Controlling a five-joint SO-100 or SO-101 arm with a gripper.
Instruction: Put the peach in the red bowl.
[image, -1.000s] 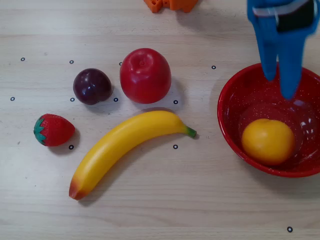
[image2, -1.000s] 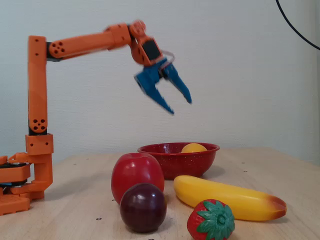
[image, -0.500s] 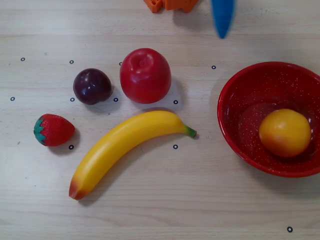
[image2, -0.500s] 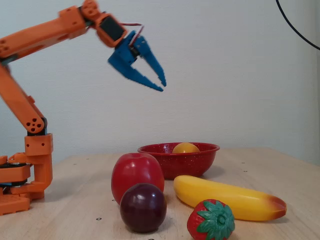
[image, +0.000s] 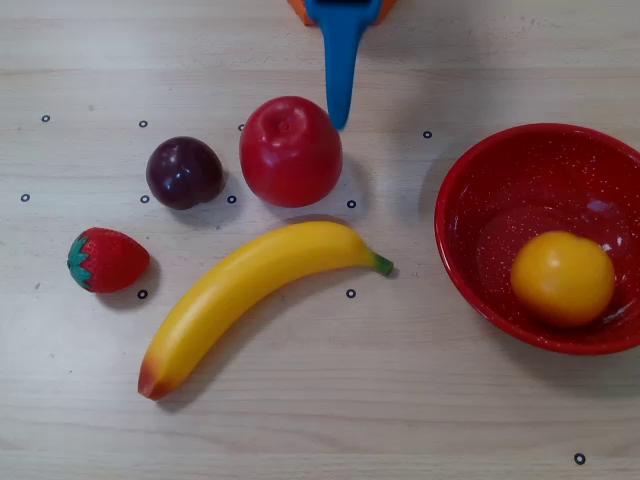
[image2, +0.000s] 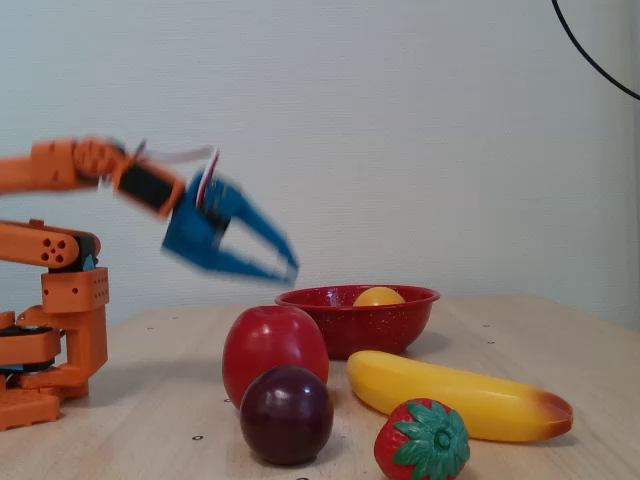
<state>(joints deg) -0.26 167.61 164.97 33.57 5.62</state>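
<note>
The peach (image: 563, 278) lies inside the red bowl (image: 455, 180) at the right of the overhead view. In the fixed view only the peach's top (image2: 378, 296) shows above the bowl's rim (image2: 320, 300). My blue gripper (image2: 290, 272) hangs in the air left of the bowl and above the table, blurred by motion. Its fingertips meet and it holds nothing. In the overhead view the gripper (image: 340, 120) reaches in from the top edge, beside the red apple and well left of the bowl.
A red apple (image: 290, 150), a dark plum (image: 184, 172), a strawberry (image: 106, 259) and a long yellow banana (image: 250, 295) lie left of the bowl. The orange arm base (image2: 50, 330) stands at the left of the fixed view.
</note>
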